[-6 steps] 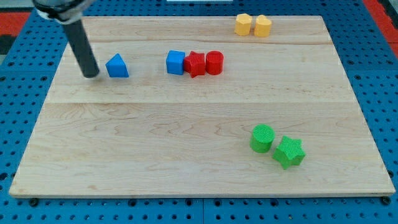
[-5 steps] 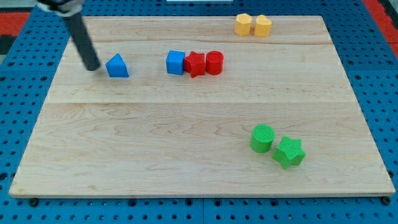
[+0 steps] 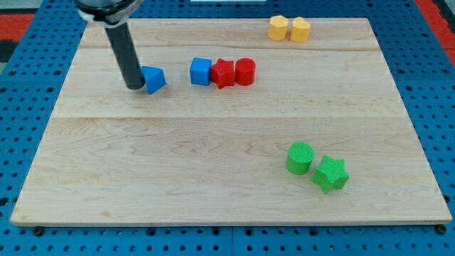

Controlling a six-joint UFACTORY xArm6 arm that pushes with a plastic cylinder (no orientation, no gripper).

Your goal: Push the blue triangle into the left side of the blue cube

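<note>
- Dark rod slanting down from the view's top left, leaning slightly rightward toward its lower end.
- My tip [image 3: 134, 86] planted low, upper-left region.

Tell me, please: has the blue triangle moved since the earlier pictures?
Yes. The blue triangle has slid toward the view's right, narrowing its gap to the blue cube, which has stayed in place. My tip is against the triangle's left side.

Blue triangle [image 3: 154, 79]: small blue wedge, flat on the tabletop [image 3: 213, 142] in the view's upper left, turned at an angle. Blue cube [image 3: 201, 71]: sits upright just to its right, a clear gap between them, not touching
</note>
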